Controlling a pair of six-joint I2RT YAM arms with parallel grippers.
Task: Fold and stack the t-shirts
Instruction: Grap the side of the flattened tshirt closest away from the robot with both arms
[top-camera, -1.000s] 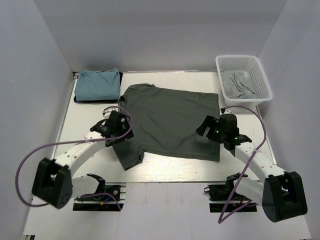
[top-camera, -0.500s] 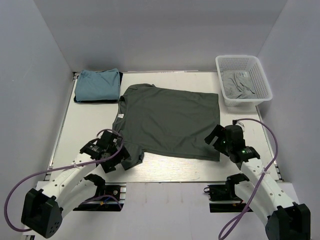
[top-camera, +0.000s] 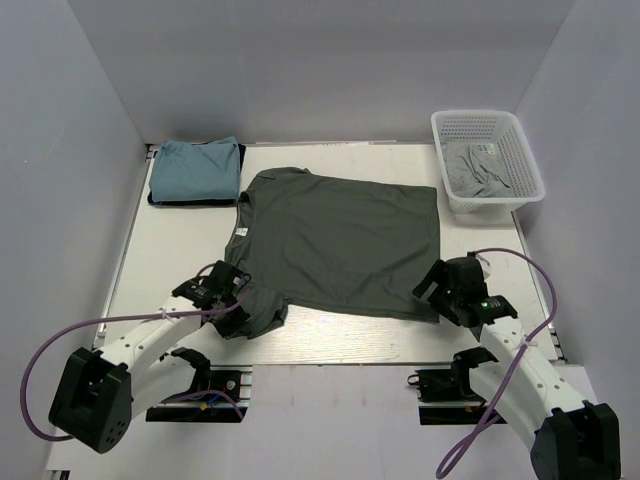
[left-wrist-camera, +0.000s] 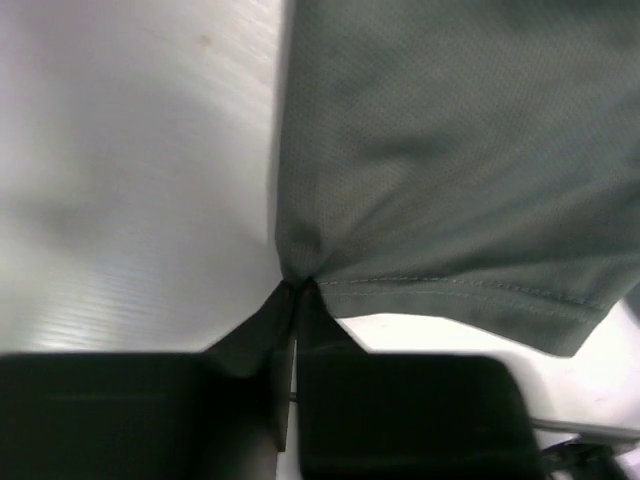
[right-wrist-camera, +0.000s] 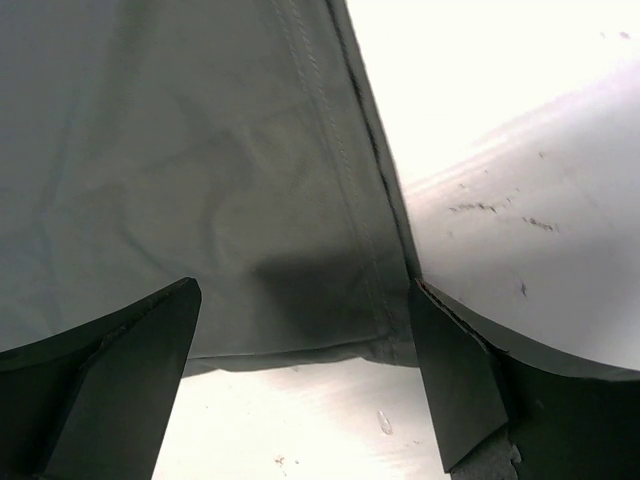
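Observation:
A dark grey-green t-shirt (top-camera: 340, 240) lies spread flat in the middle of the table. My left gripper (top-camera: 252, 308) is shut on the corner of its near-left sleeve (left-wrist-camera: 400, 180), the cloth bunching at the fingertips (left-wrist-camera: 296, 288). My right gripper (top-camera: 437, 296) stands open at the shirt's near-right hem corner (right-wrist-camera: 385, 335), one finger (right-wrist-camera: 120, 370) on either side of it, not closed on it. A folded light teal-blue t-shirt (top-camera: 196, 170) sits at the back left. Paler grey t-shirts (top-camera: 476, 170) lie crumpled in the basket.
A white mesh basket (top-camera: 520, 150) stands at the back right. The folded teal shirt rests on a darker folded layer. White walls close in the table on three sides. Purple cables loop beside both arms.
My left gripper has closed on the sleeve corner; a moment ago it was open. Both arms have drawn back from the shirt's sides to its near corners. The right gripper stays open.

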